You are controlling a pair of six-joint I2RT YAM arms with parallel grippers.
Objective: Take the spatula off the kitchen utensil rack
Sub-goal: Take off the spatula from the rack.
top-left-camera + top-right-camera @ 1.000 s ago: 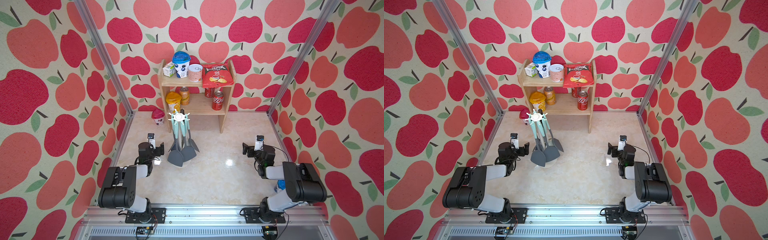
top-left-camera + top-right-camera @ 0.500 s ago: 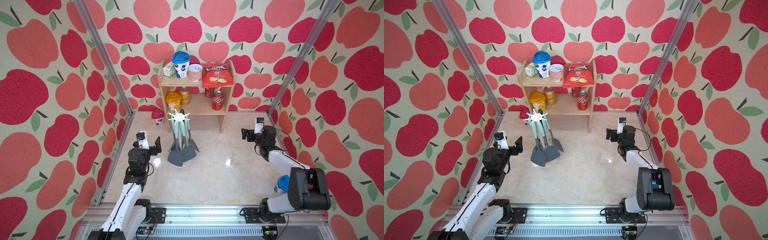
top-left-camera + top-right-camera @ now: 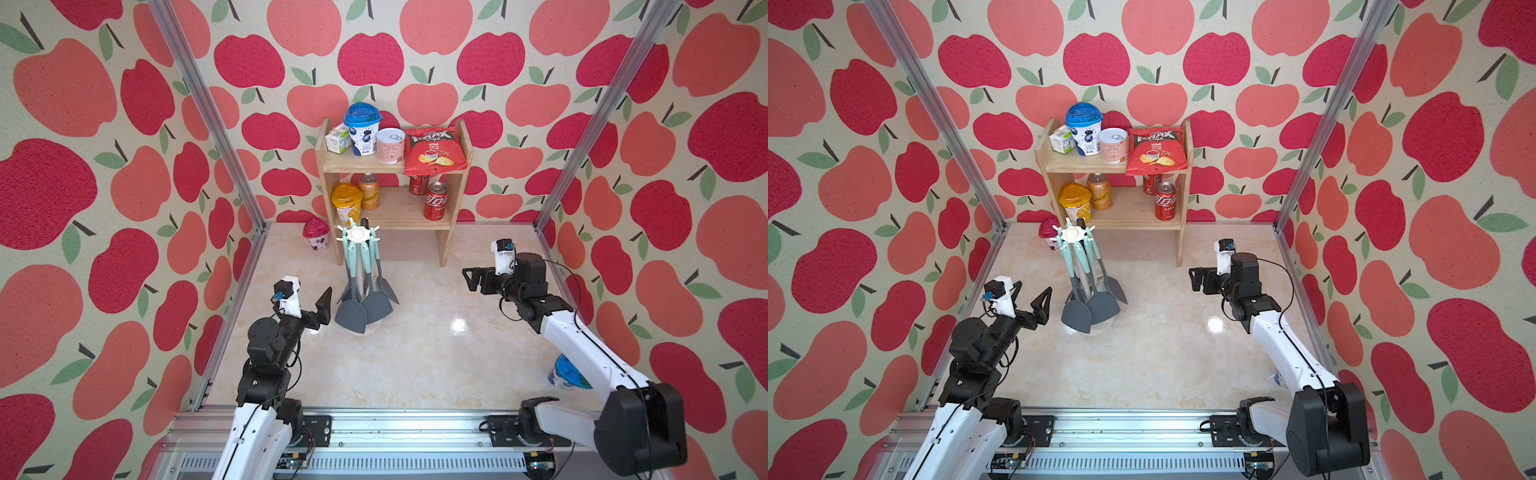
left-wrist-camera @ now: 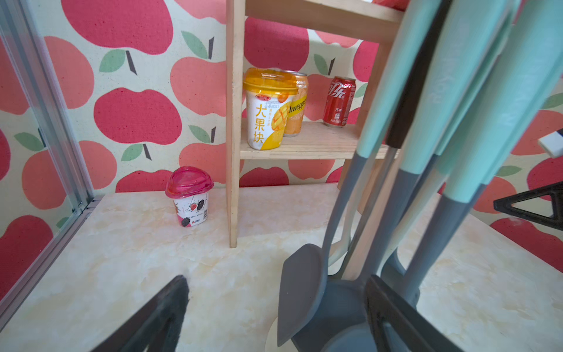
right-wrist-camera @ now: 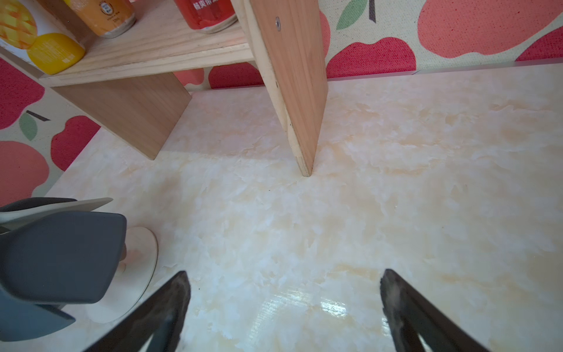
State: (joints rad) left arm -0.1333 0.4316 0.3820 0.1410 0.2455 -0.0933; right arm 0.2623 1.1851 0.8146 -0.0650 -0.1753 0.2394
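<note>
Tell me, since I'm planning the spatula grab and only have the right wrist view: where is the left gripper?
Observer: The left gripper is open, close beside the grey spatula heads; the top views show a gap between them.
Operator: Are the utensils hooked on?
Observer: Yes, their teal handles hang from the crown of the kitchen utensil rack.
Operator: How does my gripper sit?
Observer: The right gripper is well apart from the rack, on the side opposite the left gripper.
</note>
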